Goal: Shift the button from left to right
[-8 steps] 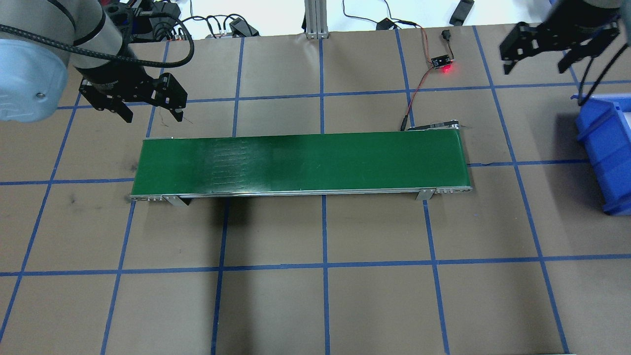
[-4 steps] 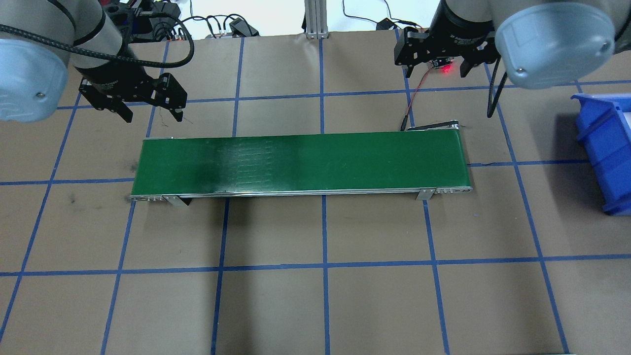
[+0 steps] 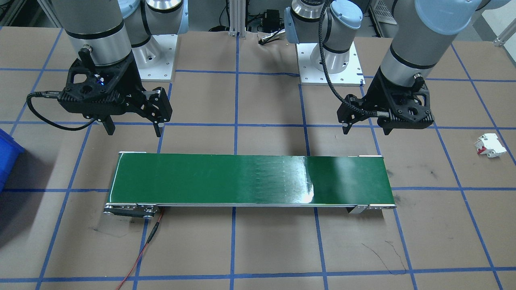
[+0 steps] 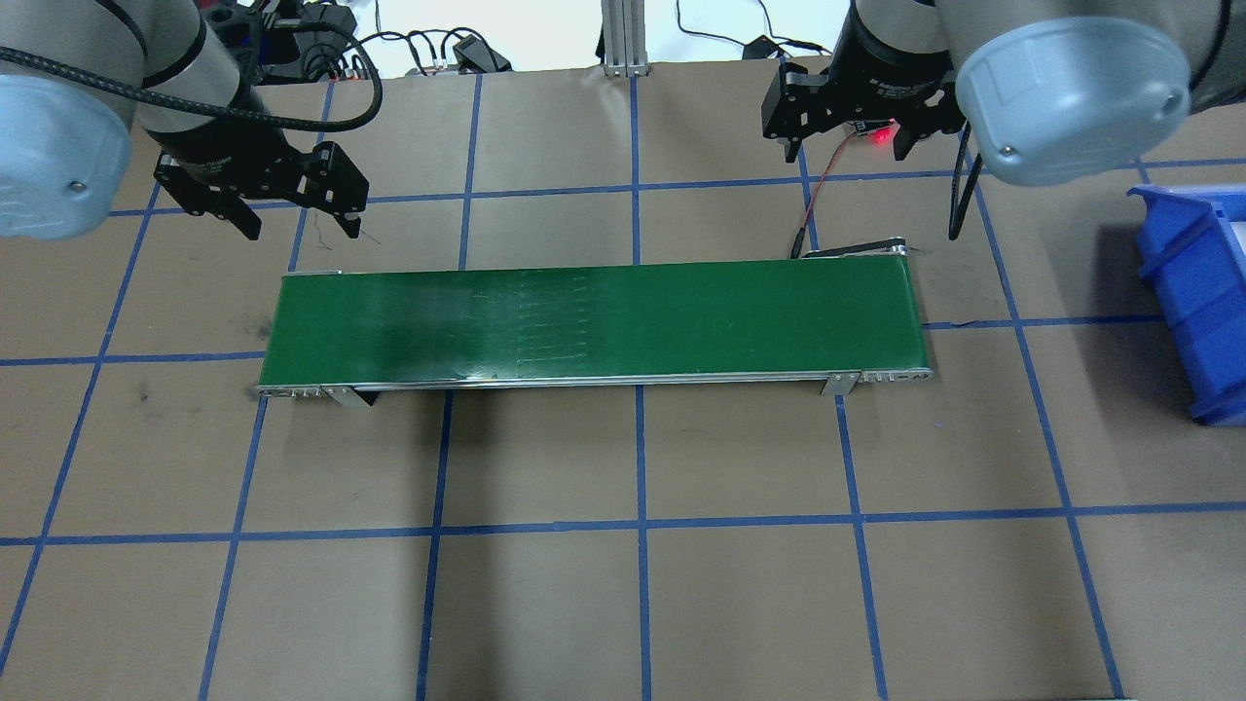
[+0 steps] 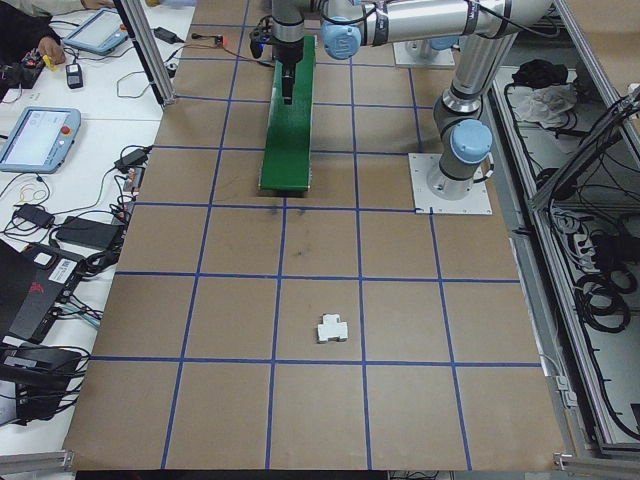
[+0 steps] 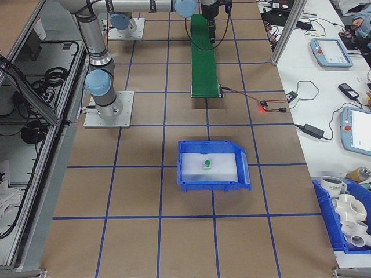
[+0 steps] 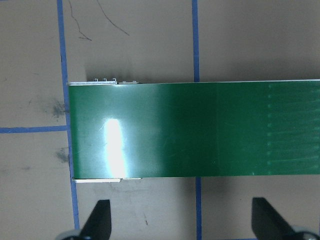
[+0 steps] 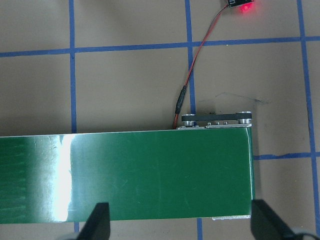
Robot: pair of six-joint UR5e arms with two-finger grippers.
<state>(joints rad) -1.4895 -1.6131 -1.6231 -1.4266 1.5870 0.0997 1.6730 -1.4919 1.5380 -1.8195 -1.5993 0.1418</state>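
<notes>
The button [image 6: 207,164], with its round green cap, sits inside the blue bin [image 6: 214,184] in the exterior right view; no other view shows it. My left gripper [image 4: 297,222] hangs open behind the left end of the green conveyor belt [image 4: 594,321], nothing between its fingers [image 7: 99,220]. My right gripper [image 4: 843,148] hangs open behind the belt's right end, also with nothing in it. From the front, the left gripper [image 3: 365,129] is on the view's right and the right gripper [image 3: 133,129] on its left.
A white block with red parts [image 3: 489,145] lies on the table past the belt's left end. A small board with a lit red light [image 4: 881,136] and its red wire lie under the right gripper. The blue bin [image 4: 1192,282] stands at the table's right.
My right arm has swung from behind and left of the blue bin leftward to behind the belt's right end. The marks on the belt's surface have shifted to the right. The left gripper has barely moved.
</notes>
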